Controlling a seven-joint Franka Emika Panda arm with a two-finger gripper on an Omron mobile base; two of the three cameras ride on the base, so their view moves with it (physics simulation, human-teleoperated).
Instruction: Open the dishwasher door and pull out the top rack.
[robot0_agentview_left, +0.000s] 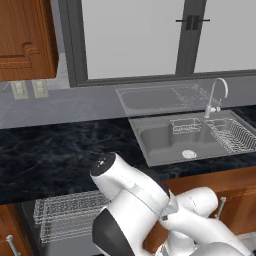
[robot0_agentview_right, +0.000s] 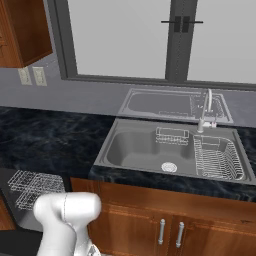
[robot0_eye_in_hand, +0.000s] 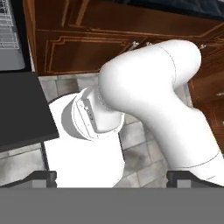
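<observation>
Two wood cabinet doors (robot0_agentview_right: 170, 225) flank the top rack (robot0_agentview_left: 67, 214).

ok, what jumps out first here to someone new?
The white arm folded low in front of the counter, hiding much of the cabinets. Behind it, left of the sink, the top rack shows inside, below the dark counter, so the dishwasher is open; the door lies flat in the hand view. The gripper is open, holding nothing.

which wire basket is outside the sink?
The top rack, wide mesh pushed in below the counter edge left of the sink; the narrow dish drainer sits inside the basin.
</observation>
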